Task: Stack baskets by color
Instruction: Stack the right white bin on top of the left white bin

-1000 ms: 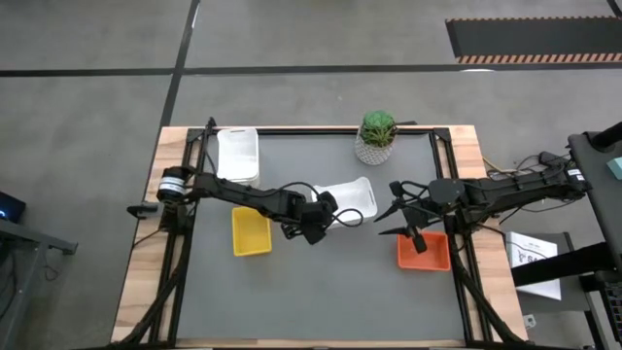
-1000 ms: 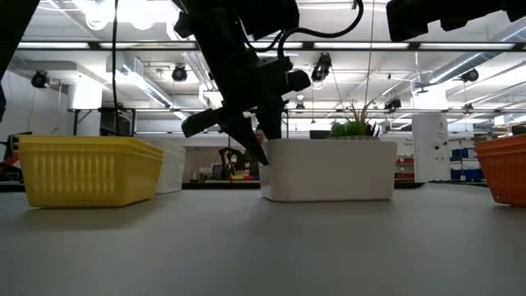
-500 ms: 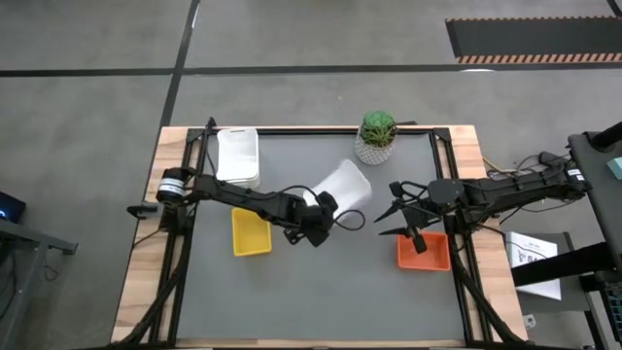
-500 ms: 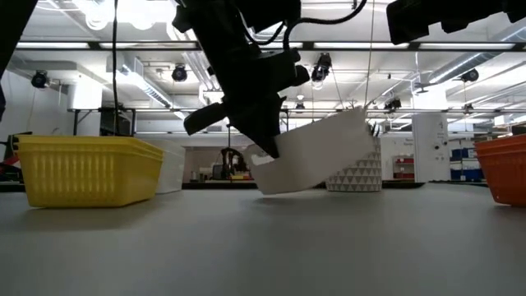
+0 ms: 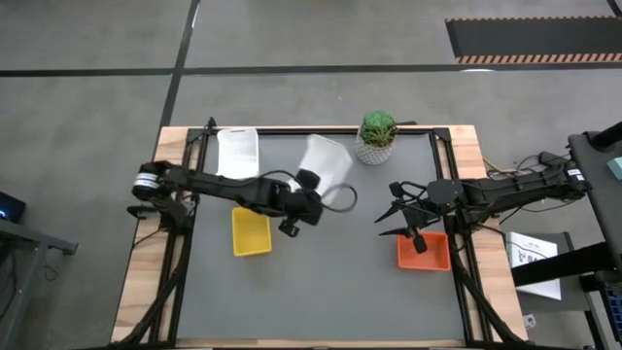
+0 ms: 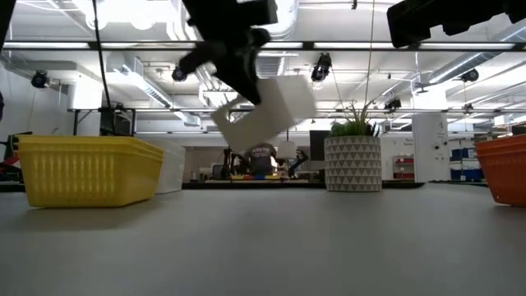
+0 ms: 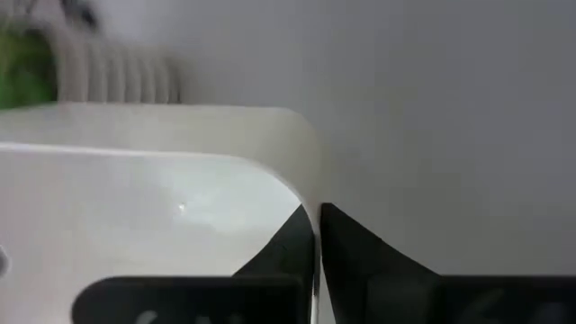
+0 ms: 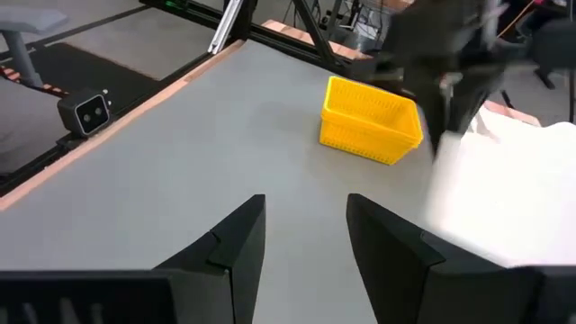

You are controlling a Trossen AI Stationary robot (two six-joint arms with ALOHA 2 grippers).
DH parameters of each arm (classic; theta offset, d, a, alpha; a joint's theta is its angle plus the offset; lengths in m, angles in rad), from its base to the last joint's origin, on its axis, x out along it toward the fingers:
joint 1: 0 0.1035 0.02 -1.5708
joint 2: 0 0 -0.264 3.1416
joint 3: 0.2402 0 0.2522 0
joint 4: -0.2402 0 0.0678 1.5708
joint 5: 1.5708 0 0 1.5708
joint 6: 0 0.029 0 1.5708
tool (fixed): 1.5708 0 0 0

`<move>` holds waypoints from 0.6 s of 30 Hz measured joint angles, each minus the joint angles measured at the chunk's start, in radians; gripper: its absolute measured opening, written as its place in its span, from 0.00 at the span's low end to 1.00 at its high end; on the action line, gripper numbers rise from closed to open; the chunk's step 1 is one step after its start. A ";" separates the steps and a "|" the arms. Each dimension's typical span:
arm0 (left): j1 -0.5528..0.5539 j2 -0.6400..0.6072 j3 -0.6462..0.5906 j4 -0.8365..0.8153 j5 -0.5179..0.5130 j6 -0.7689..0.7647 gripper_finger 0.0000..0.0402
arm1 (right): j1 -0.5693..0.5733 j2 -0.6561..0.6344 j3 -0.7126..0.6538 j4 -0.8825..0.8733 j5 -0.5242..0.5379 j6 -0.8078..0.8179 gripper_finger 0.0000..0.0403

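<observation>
At upper centre of the overhead frame, the left gripper [image 5: 313, 185] holds a white basket [image 5: 326, 161] by its rim, jaws clamped on the thin plastic wall, above the grey tabletop [image 5: 330, 282]. The low view shows what the overhead cannot: the smooth-sided rectangular basket [image 6: 265, 110] hangs tilted, clear of the surface, at upper centre of that frame. The left wrist view shows the two dark fingers [image 7: 351, 261] pinching the basket's rounded corner [image 7: 301, 193] between them.

At upper left in the overhead frame lies another white basket [image 5: 237, 155], and just below it a yellow basket [image 5: 251, 231], whose fine vertical ribbing [image 6: 86, 169] reads only from tabletop height. An orange basket [image 5: 424, 251] sits at right centre, touched in the picture by the right gripper [image 5: 387, 220], which hovers with jaws apart beside it; the low view catches only that basket's ribbed edge [image 6: 503, 168] at far right. A green potted plant [image 5: 375, 136] stands at upper centre-right, its pot [image 6: 352, 164] patterned in small triangles. The right wrist view looks across the matte surface to the yellow basket [image 8: 371, 121] and the left arm [image 8: 445, 63].
</observation>
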 joint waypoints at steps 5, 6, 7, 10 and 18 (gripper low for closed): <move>0.027 -0.060 0.069 -0.237 -0.010 -0.213 0.00 | 0.000 0.000 0.000 0.001 0.007 0.000 0.37; 0.034 -0.068 0.091 -0.290 -0.010 -0.253 0.00 | 0.000 0.000 0.000 0.000 0.007 -0.001 0.37; 0.040 -0.074 0.116 -0.353 -0.011 -0.293 0.00 | 0.000 0.001 0.000 0.001 0.007 -0.001 0.37; 0.063 -0.074 0.213 -0.555 -0.010 -0.413 0.00 | 0.000 0.001 0.000 0.002 0.008 -0.001 0.37; 0.157 -0.083 0.361 -0.861 0.025 -0.409 0.00 | 0.000 0.001 0.000 -0.003 0.008 -0.001 0.37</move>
